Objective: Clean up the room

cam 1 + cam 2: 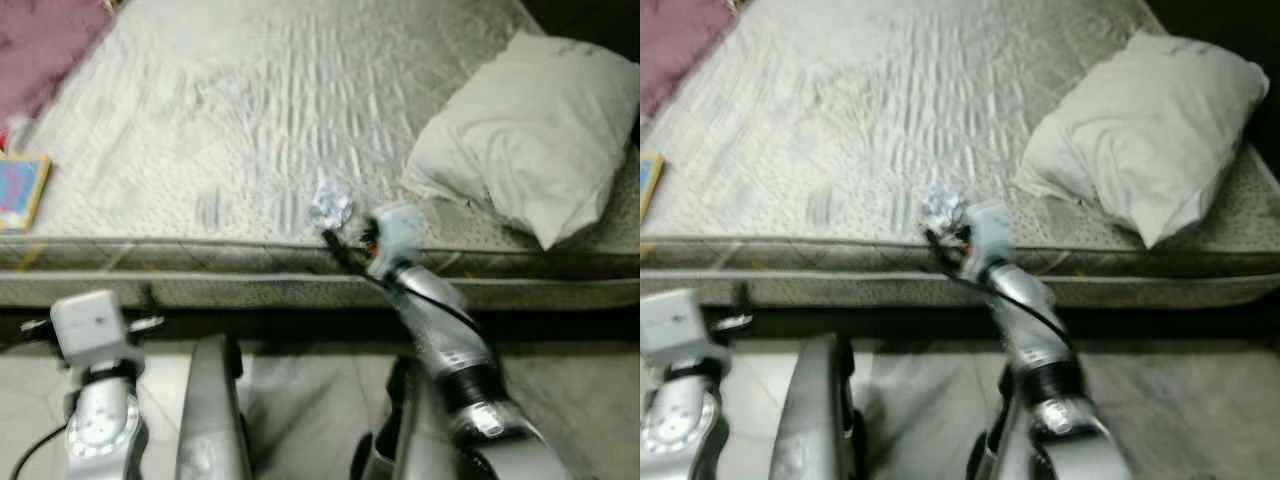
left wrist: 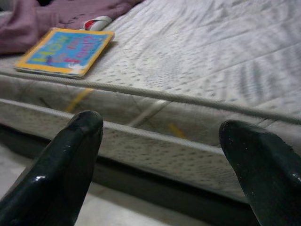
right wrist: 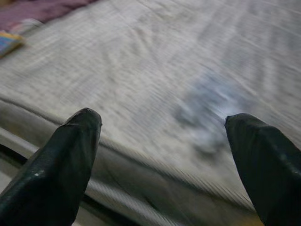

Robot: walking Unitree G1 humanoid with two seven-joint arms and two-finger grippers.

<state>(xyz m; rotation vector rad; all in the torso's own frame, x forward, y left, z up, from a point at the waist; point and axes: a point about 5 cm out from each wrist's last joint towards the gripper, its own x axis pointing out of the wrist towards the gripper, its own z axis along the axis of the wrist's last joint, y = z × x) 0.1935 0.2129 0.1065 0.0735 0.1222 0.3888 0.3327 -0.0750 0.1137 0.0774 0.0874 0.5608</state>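
Observation:
A crumpled silvery wrapper lies on the grey mattress close to its front edge. My right arm reaches up to the bed, and my right gripper is open just short of the wrapper, which shows blurred between the fingers. My left gripper is open too, held low before the mattress side at the left, with nothing between its fingers. A yellow-edged blue picture book rests on the bed's left edge.
A white pillow lies at the bed's right. Purple fabric is bunched at the far left corner, with a small red and white item beside the book. Pale floor tiles run below the bed.

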